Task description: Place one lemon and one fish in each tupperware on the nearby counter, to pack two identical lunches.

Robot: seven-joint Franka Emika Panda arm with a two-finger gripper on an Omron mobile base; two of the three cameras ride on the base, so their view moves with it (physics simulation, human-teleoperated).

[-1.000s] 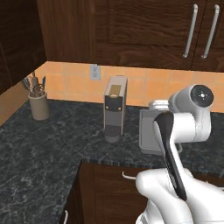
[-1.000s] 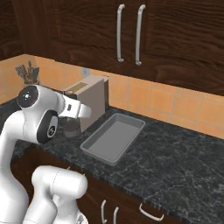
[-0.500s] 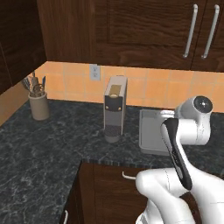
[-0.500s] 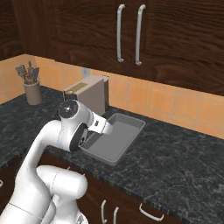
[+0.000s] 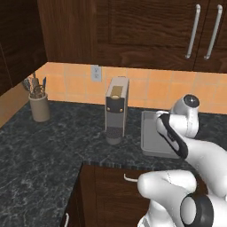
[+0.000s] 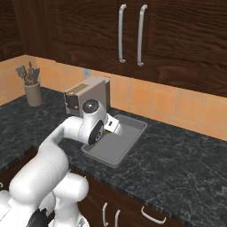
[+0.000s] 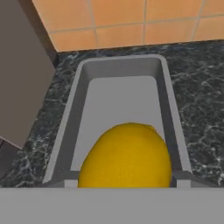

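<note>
Since the earlier frames the arm is seen to have been swung down and forward: the wrist, which was raised beside the coffee machine (image 5: 116, 108), is now lowered over the near end of the grey tray (image 6: 128, 133) that stands just beside that machine on the counter (image 6: 186, 155). The tray and the machine themselves are not shifted.

In the hand view a lemon (image 7: 127, 159) is seen large and close at the bottom, directly ahead of the gripper and above the near rim of the tray (image 7: 74, 113). The fingertips are hidden behind the fruit, so the grip itself is not shown; from the way the lemon sits at the hand and hangs over the rim, it is judged to be clasped between the fingers rather than released. The gripper (image 6: 113, 126) is seen from the right base view to be pointed into the tray.

The tray floor, as far as it is shown, is bare; no fish is seen in it. A utensil pot (image 5: 40, 106) stands well apart from the machine, on its far side from the tray.

The change is taken to mean that the carrying is almost finished and the lemon is about to be set down. A fish for this tray, and the whole second lunch, are judged to be left to do.
</note>
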